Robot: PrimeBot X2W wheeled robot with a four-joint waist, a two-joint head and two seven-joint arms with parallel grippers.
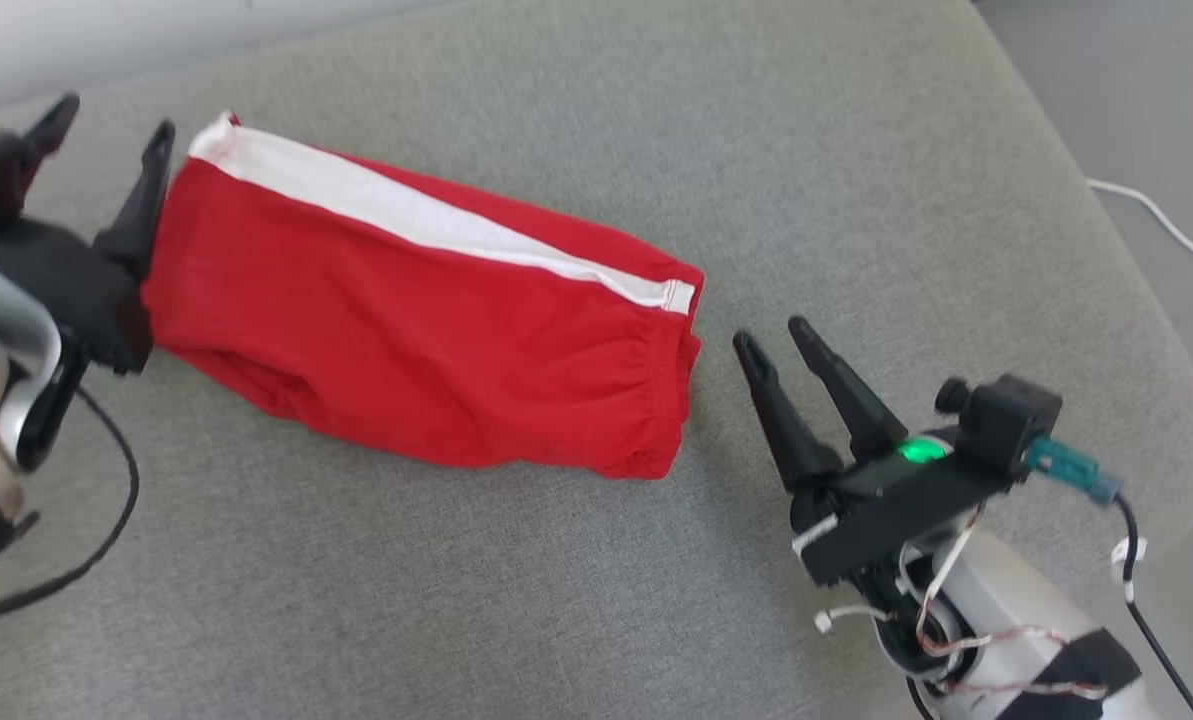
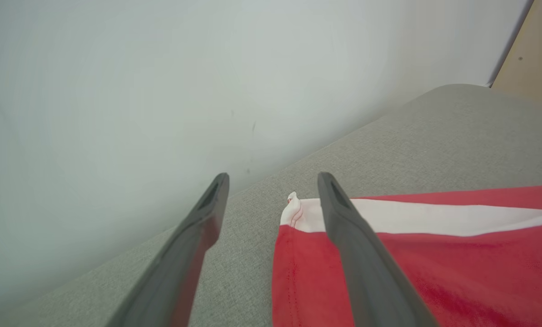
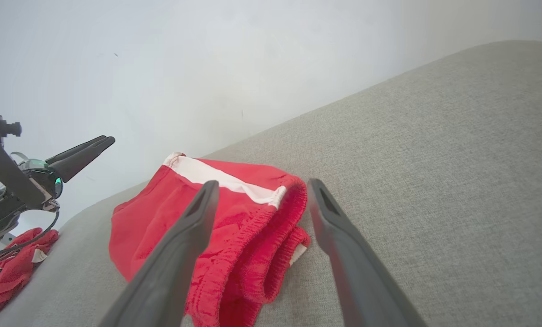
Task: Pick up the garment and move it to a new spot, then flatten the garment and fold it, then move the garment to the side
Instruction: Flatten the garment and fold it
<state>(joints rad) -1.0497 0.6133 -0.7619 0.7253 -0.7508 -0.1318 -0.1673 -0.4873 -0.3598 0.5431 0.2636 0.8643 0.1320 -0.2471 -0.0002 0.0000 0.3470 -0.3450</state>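
Note:
The garment (image 1: 416, 330) is a pair of red shorts with a white side stripe, lying folded on the grey cushion (image 1: 656, 120). My left gripper (image 1: 114, 118) hangs open at the garment's left end, holding nothing. In the left wrist view its fingers (image 2: 366, 272) spread over the garment's (image 2: 457, 263) white-striped corner. My right gripper (image 1: 771, 333) is open just right of the waistband, apart from the cloth. The right wrist view has that gripper (image 3: 263, 183) pointing at the garment's (image 3: 161, 213) elastic waistband, with the left gripper (image 3: 93, 147) beyond.
The cushion's rounded edge (image 1: 1176, 400) runs down the right, with a white cable (image 1: 1156, 220) on the floor past it. A white wall (image 2: 116, 91) stands behind. Another red cloth (image 3: 7, 268) lies off the cushion's left side.

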